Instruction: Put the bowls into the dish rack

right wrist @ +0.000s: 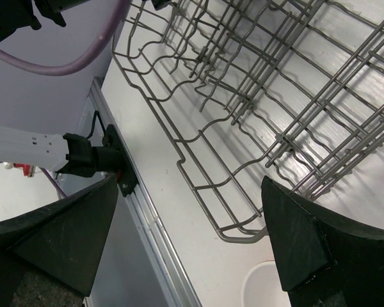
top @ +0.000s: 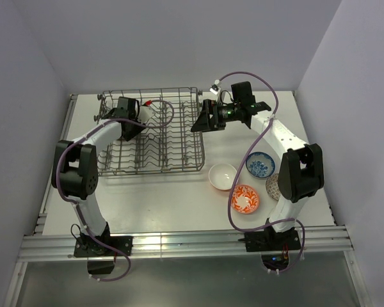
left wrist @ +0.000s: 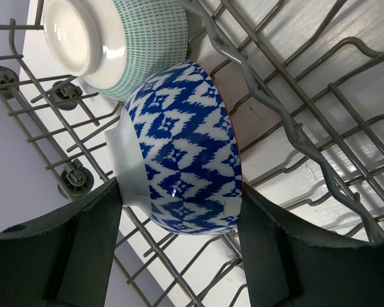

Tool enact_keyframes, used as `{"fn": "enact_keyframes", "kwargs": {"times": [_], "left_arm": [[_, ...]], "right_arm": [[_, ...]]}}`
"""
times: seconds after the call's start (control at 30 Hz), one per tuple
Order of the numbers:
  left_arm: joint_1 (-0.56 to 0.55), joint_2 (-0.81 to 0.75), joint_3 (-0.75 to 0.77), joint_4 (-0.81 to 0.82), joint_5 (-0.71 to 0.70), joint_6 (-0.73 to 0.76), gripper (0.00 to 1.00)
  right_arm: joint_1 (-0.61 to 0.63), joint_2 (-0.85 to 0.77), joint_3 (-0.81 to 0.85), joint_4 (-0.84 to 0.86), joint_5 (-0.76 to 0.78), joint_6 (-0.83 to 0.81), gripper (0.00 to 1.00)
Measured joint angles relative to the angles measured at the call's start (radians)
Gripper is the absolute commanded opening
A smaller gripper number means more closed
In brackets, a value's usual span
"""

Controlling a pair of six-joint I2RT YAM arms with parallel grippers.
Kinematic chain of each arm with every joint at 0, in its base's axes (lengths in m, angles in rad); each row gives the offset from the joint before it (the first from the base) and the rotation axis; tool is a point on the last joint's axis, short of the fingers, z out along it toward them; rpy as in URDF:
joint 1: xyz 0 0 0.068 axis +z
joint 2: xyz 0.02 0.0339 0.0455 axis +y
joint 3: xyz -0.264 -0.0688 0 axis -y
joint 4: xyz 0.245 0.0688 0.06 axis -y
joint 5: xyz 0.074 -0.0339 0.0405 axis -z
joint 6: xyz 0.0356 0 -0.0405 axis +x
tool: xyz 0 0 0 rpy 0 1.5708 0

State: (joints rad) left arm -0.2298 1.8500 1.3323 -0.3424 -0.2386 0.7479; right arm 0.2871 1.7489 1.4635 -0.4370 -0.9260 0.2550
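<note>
Contact is showing on both sides of the blue diamond-patterned bowl (left wrist: pixel 185 153) in the left wrist view. The left gripper (left wrist: pixel 180 192) is pinching it, one finger (left wrist: pixel 77 256) pressing at the white foot and the other at the rim, where a thin red edge is peeking out. This bowl is lying on its side on the wires of the dish rack (left wrist: pixel 299 137). At 11 o'clock from it, just beside it, the pale green bowl (left wrist: pixel 115 41) is also lying on its side with its foot turning toward my camera. I cannot tell whether the two are touching.

From the top camera I am seeing the left gripper reaching into the rack's 10 o'clock corner. The rack itself is taking up the far left part of the table (top: pixel 166 204).

The right gripper (top: pixel 201 121) is hovering at the rack's 3 o'clock edge. Its fingers are standing spread wide with nothing between them, and the right wrist view is looking past them onto the rack's rim wires.

Four bowls are sitting on the table around 4 o'clock from the rack. The white bowl (top: pixel 223 176), orange outside, is lying nearest the rack's corner. The blue-and-white bowl (top: pixel 260 165) is sitting at 3 o'clock from it and the red-orange patterned bowl (top: pixel 246 198) at 5 o'clock. The grey speckled bowl (top: pixel 272 185) is showing only partly behind the right arm (top: pixel 297 169).
</note>
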Motion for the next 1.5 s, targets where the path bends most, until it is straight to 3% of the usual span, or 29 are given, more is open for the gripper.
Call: {"fn": "enact_keyframes", "kwargs": {"times": [0.2,0.27,0.4,0.57,0.63,0.7,1.5], "left_arm": [[-0.006,0.003,-0.020,0.025,-0.012,0.011,0.01],[-0.010,0.006,-0.024,0.033,-0.019,0.014,0.14],[-0.013,0.008,-0.039,0.054,-0.034,0.023,0.51],[-0.014,0.009,-0.044,0.064,-0.038,0.026,0.71],[-0.014,0.009,-0.044,0.064,-0.038,0.026,0.84],[-0.014,0.009,-0.044,0.063,-0.035,0.026,0.89],[-0.014,0.013,-0.050,0.024,0.020,0.022,0.99]], "right_arm": [[-0.003,0.000,0.000,-0.003,0.000,-0.007,1.00],[-0.005,0.000,0.000,-0.003,0.000,-0.008,1.00],[-0.005,0.000,0.000,-0.005,0.000,-0.011,1.00],[-0.005,0.000,0.000,-0.006,0.000,-0.014,1.00],[-0.005,0.000,0.000,-0.006,0.000,-0.014,1.00],[-0.005,0.000,0.000,-0.006,0.001,-0.014,1.00],[-0.006,0.000,0.000,-0.042,0.002,-0.037,1.00]]}}
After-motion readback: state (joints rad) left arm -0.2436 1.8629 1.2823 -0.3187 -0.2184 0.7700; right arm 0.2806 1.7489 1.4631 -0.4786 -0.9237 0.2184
